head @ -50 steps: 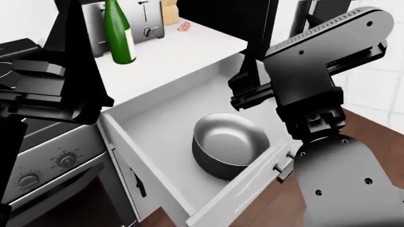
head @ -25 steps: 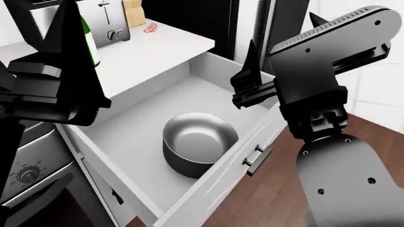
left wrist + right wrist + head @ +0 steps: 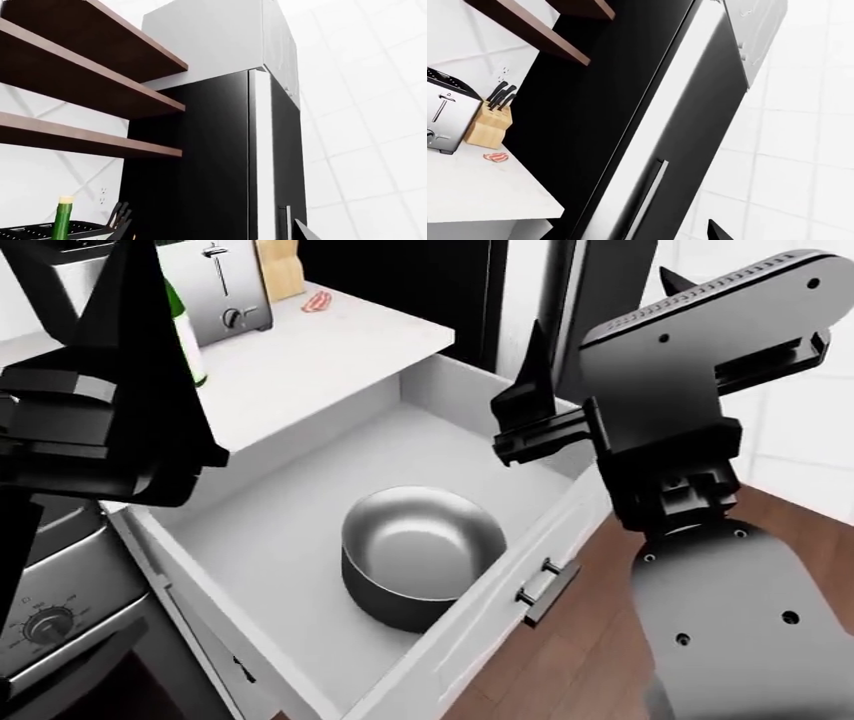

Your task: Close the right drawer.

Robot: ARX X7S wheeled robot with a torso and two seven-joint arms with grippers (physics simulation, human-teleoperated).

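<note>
right drawer (image 3: 267,530): pulled wide open below the white countertop (image 3: 307,350), near centre of the head view; front panel with short bar handle (image 3: 541,592) at near right.
contents: a steel pot (image 3: 416,552) stood inside, close to the front panel.
right gripper (image 3: 534,390): hung above the drawer's far right corner, apart from front and handle; fingers pointed up, whether spread or closed could not be told.
left gripper (image 3: 100,430): a dark mass at near left over the counter edge; finger state could not be told.
surroundings: toaster (image 3: 227,285), knife block (image 3: 488,127), black fridge (image 3: 627,125) at far right.
progress: judged not begun; no contact with the front.
risk: a push off to one side could skew the drawer and jam it; a fast shove could set the pot sliding; the arm dropping inside could get caught at the counter edge.
</note>
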